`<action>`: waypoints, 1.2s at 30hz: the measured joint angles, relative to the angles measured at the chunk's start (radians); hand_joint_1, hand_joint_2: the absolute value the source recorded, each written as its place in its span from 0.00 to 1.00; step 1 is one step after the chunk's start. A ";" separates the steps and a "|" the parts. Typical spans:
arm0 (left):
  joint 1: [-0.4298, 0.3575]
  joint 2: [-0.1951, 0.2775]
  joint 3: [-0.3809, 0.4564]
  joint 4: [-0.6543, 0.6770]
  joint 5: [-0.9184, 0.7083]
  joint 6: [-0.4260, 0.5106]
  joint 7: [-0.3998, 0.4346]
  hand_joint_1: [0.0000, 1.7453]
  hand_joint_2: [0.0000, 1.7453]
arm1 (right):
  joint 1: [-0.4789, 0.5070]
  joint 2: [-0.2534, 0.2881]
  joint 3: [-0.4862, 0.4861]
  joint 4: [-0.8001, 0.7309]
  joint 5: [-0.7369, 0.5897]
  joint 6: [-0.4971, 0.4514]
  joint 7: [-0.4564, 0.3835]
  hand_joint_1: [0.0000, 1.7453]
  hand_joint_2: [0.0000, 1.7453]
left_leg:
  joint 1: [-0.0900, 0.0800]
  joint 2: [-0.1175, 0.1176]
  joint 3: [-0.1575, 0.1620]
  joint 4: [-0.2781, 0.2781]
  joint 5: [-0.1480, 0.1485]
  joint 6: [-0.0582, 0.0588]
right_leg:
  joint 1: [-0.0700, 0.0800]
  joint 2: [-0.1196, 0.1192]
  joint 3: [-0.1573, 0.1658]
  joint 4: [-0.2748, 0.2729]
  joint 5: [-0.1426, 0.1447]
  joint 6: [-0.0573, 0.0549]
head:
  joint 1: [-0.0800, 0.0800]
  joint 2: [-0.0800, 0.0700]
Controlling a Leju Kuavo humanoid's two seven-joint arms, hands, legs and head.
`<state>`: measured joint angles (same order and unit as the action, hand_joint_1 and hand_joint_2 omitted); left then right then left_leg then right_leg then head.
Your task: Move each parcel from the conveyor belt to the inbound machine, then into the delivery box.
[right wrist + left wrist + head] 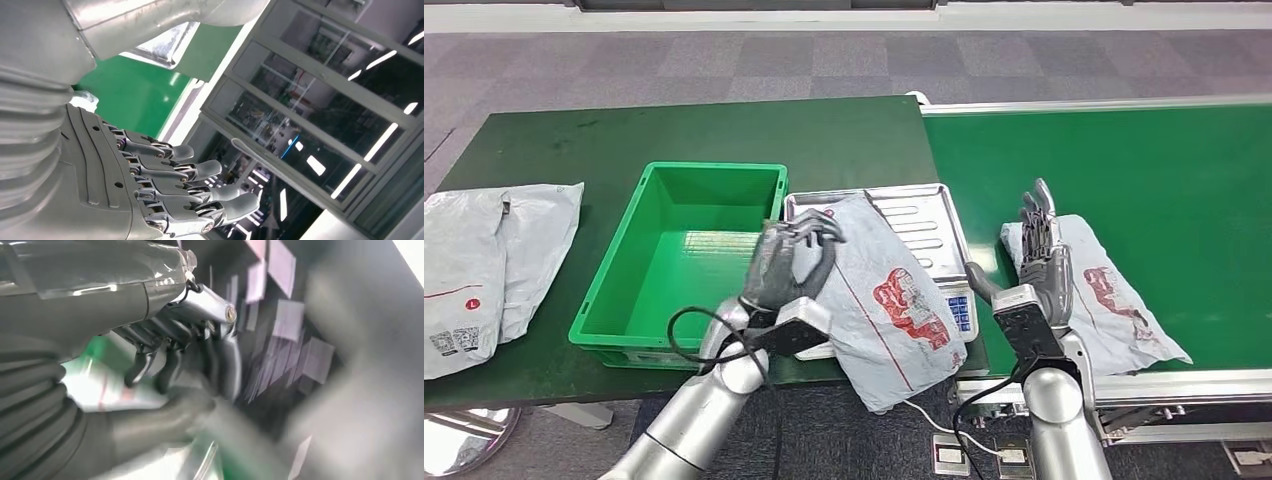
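My left hand [789, 262] pinches the upper corner of a grey parcel [889, 305], a soft plastic mailer draped over the inbound machine [929, 225] at the desk's front edge, its lower end hanging past that edge. It looks light, limp and slick, so I judge a pinch on a bunched corner safer than a flat grip. The green delivery box [686, 252] sits just beside, toward the desk's middle. My right hand [1042, 258] hovers with fingers apart and straight above a second parcel [1114, 295] near the conveyor belt's [1144, 170] front edge.
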<state>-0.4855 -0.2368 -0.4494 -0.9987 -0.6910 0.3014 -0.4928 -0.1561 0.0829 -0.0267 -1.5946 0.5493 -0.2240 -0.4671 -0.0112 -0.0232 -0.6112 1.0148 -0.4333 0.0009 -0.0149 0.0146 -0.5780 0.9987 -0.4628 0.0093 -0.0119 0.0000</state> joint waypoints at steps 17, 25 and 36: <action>-0.132 -0.033 -0.030 0.401 -0.063 -0.303 0.308 0.00 1.00 | 0.011 -0.002 0.000 -0.014 -0.073 -0.044 -0.039 0.00 1.00 | 0.000 0.004 0.003 0.000 -0.002 -0.001 | 0.000 0.003 0.002 0.000 0.000 -0.001 | 0.000 0.000; -0.143 -0.036 -0.030 0.425 -0.064 -0.309 0.310 0.00 1.00 | 0.016 -0.002 0.000 -0.019 -0.074 -0.045 -0.039 0.00 1.00 | 0.000 0.004 0.007 0.000 -0.001 -0.001 | 0.000 0.002 0.006 0.000 0.000 -0.001 | 0.000 0.000; -0.150 -0.042 -0.037 0.442 -0.260 -0.073 0.515 0.00 1.00 | 0.016 0.004 -0.019 -0.029 -0.075 -0.109 -0.027 0.00 1.00 | 0.000 0.005 0.009 0.000 0.000 -0.002 | 0.001 0.004 0.007 0.001 0.001 -0.002 | 0.000 0.000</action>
<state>-0.6351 -0.2791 -0.4862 -0.5565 -0.9510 0.2283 0.0219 -0.1399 0.0866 -0.0461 -1.6239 0.4745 -0.3334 -0.4940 -0.0109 -0.0182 -0.6024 1.0145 -0.4338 -0.0006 -0.0143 0.0183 -0.5713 0.9992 -0.4616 0.0077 -0.0120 0.0000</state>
